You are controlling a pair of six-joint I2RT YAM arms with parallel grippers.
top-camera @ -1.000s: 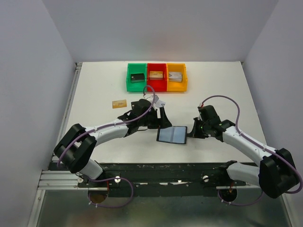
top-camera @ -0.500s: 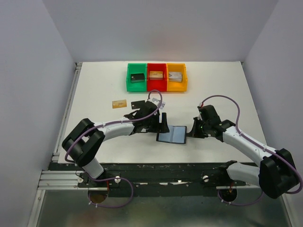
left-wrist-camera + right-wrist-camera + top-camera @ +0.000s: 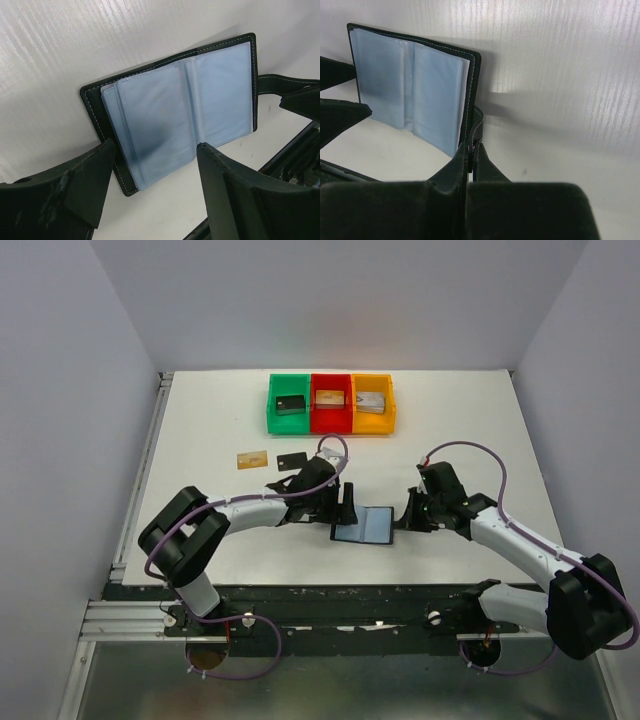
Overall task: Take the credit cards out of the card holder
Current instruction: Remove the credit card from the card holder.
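Card holder (image 3: 365, 525) lies open, pages side by side. Right gripper (image 3: 405, 520) is pinched on the holder's strap. Left gripper (image 3: 345, 510), jaws spread, straddles the holder's left page and looks best placed to pull.

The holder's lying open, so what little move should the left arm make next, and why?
Probably lower the left gripper, open just above the card holder, onto the sleeves beneath it to pinch a card edge. The right gripper is shut on the holder's strap, steadying it. Whether cards are inside I cannot tell.
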